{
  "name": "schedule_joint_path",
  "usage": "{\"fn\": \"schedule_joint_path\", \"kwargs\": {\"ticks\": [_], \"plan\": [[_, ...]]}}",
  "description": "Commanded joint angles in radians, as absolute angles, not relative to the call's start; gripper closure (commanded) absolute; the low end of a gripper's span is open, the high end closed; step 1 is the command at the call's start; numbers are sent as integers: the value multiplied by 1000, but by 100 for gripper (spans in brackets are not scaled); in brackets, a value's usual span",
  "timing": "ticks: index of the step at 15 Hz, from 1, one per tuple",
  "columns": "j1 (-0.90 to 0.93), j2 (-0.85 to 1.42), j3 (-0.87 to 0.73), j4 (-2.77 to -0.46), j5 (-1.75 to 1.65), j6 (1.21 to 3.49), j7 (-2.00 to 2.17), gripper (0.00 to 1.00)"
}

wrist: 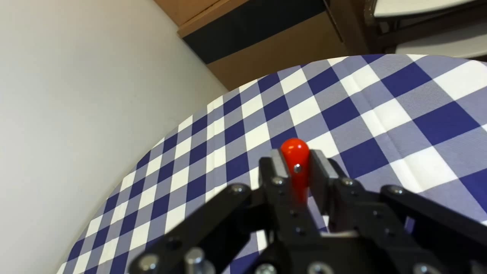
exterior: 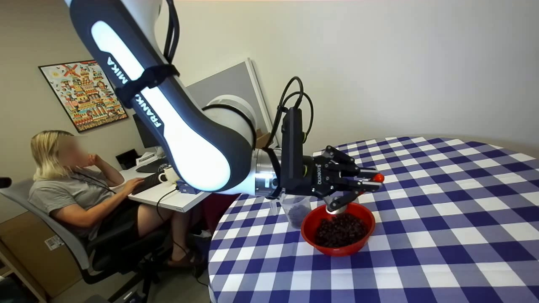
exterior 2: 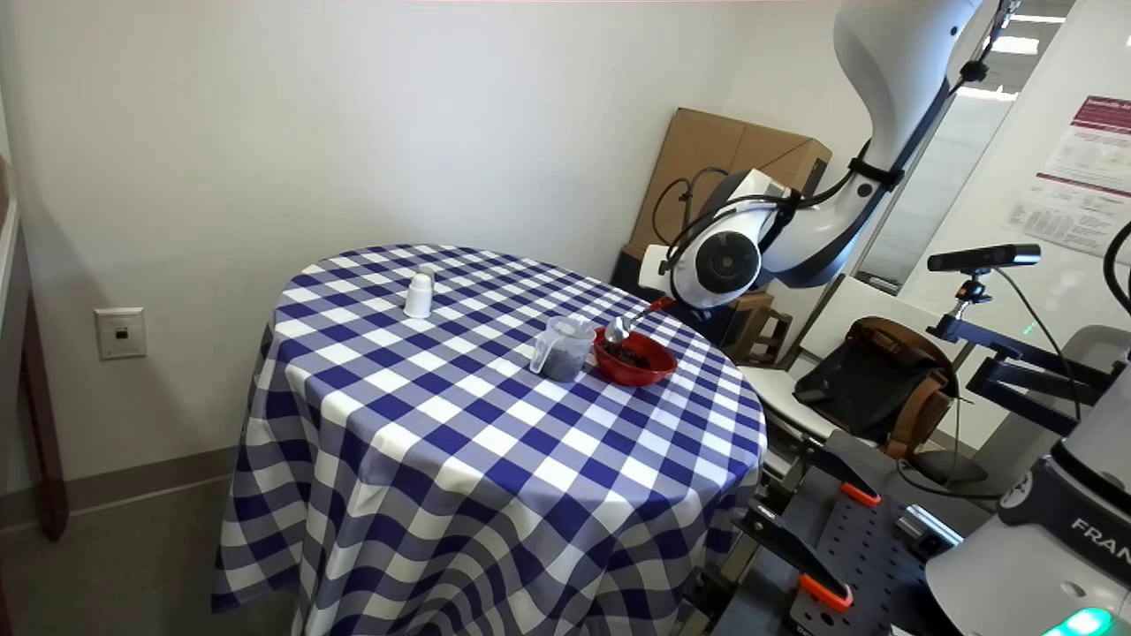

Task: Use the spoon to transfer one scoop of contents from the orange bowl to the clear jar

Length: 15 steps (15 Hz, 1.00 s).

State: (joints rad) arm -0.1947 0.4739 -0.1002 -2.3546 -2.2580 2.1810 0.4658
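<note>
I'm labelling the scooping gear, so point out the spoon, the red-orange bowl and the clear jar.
Spoon [wrist: 296, 154]: wrist view, on its red handle's end.
Red-orange bowl [exterior: 340, 252]: an exterior view, on its outer wall.
Clear jar [exterior 2: 570, 339]: an exterior view, on its side wall.

And you're in an office-style lab: white flat-topped desk [exterior: 179, 201], long black keyboard [exterior: 152, 180], grey-backed swivel chair [exterior: 69, 244], flat black perforated plate [exterior 2: 861, 556]!

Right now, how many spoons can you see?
1. The red-handled spoon is clamped in the pincer, and its silver head appears over the orange bowl in both exterior views. I see no other, though one could be hidden.
</note>
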Motion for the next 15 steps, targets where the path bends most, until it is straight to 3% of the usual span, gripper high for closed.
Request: {"fn": "schedule_joint_path", "kwargs": {"ticks": [1, 11, 15], "plan": [[-229, 471, -86, -2362, -2395, 2158, 532, 93], [-276, 474, -91, -2372, -2546, 2127, 543, 93], [-181, 495, -126, -2373, -2512, 2117, 566, 93]]}}
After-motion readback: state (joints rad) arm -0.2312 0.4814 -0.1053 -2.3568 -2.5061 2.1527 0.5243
